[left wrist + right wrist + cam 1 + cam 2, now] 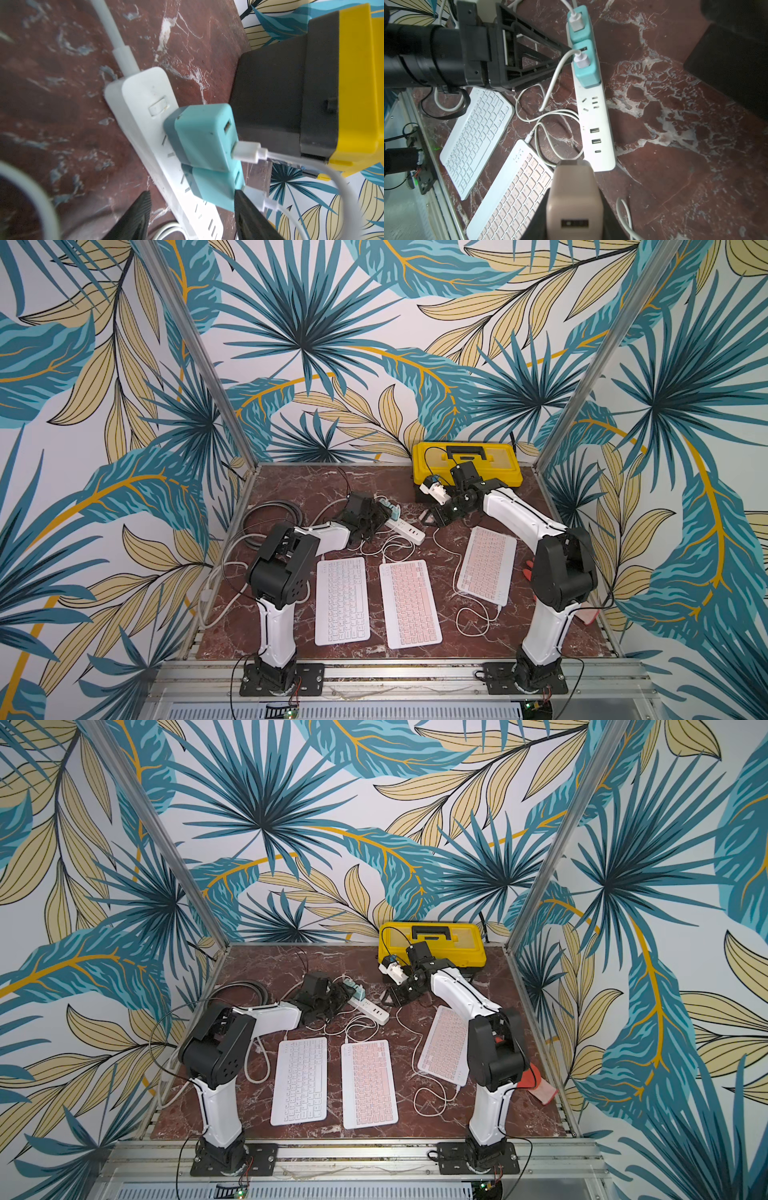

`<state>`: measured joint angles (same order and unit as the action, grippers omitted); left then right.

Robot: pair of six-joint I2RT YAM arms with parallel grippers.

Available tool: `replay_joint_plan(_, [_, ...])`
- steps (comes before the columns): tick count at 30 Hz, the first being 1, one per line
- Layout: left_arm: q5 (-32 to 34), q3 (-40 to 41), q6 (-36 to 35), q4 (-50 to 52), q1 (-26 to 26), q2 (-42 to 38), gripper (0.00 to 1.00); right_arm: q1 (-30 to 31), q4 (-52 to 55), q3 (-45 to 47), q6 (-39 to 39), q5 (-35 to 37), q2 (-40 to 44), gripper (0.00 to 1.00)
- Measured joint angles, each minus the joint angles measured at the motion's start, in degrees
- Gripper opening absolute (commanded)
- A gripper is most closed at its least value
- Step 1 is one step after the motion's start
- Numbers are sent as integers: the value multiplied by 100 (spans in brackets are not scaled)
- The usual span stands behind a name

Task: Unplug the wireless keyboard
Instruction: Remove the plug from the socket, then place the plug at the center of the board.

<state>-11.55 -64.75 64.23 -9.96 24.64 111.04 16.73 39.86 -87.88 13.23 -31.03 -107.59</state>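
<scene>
Keyboards lying side by side on the marble tabletop [291, 485]: white keyboard [342, 600] left, pink keyboard [409, 603] middle, angled pink keyboard [486, 564] right, white cables [550, 116] trailing toward the far power strip [596, 124]. Left gripper [192, 193] straddling, jaws apart, the nearer teal charger [209, 187] sitting in the strip. Right gripper [430, 517] clamping a beige charger [572, 199] just right of the strip.

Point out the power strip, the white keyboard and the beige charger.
power strip [598, 118]: right wrist view, bare white top between the sockets.
white keyboard [342, 601]: in a top view, middle of its keys.
beige charger [572, 195]: right wrist view, its broad upper face.
</scene>
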Motion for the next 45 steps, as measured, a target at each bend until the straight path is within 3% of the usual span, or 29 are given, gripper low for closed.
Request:
replay_joint_plan(5, [-352,87,-461,229,2,-479,66,-57,-127,133,-184,-160,142,22])
replay_joint_plan(11, [-649,184,-778,227,122,-824,66,-57,-118,203,-457,302,140,23])
replay_joint_plan(21, [-669,334,-852,295,446,-804,66,-7,-52,791,-927,916,94,24])
replay_joint_plan(31, [-671,334,-852,297,452,-785,65,210,-42,933,-1239,1325,-295,30])
replay_joint_plan(41, [-675,334,-852,299,452,-704,66,223,-55,933,-1325,1410,-439,45])
replay_joint_plan(45, [-675,334,-852,302,452,-691,65,223,-57,935,-1325,1410,-439,45])
